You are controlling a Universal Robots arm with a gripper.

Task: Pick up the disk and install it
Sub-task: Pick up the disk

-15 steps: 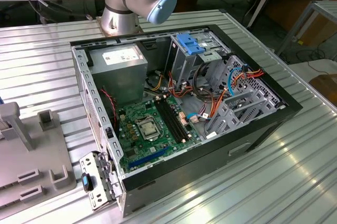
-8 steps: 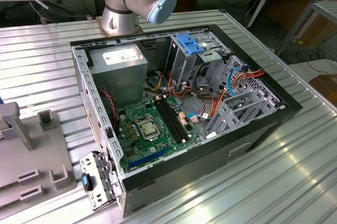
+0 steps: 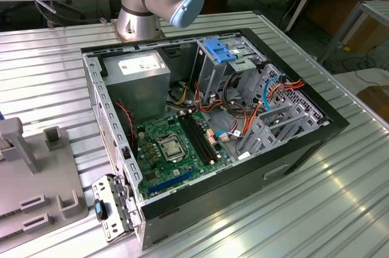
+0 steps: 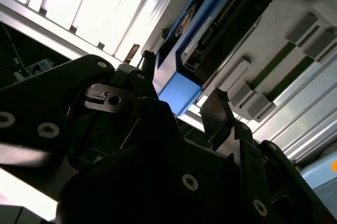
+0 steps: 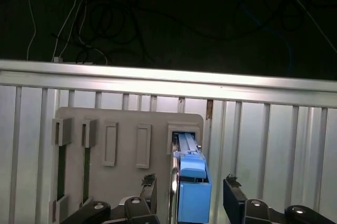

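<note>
In the exterior view, a pale grey slotted plastic holder plate [image 3: 36,173] lies on a ribbed metal counter [image 3: 340,209]. Just beside the plate, toward the exterior view's right, a black open computer case [image 3: 243,191] rests on its side, likely so that its inside can be reached from above. The case holds a green motherboard [image 3: 176,149], a grey boxed power supply [image 3: 137,82] and loose coloured cables [image 3: 243,118]. In the first wrist view, the disk [image 5: 194,197], a dark drive in a bright blue plastic carrier, stands on edge in the slot at one end of the plate. That probably leaves its flat faces free for gripping. The black claw [image 5: 190,181] is spread wide, one finger on each side of the disk with a gap showing at both. Two slots at the plate's other end hold thin dark green strips [image 5: 60,166]. In the second wrist view, the disk [image 4: 210,39] sits between the parted fingers, ungripped.
</note>
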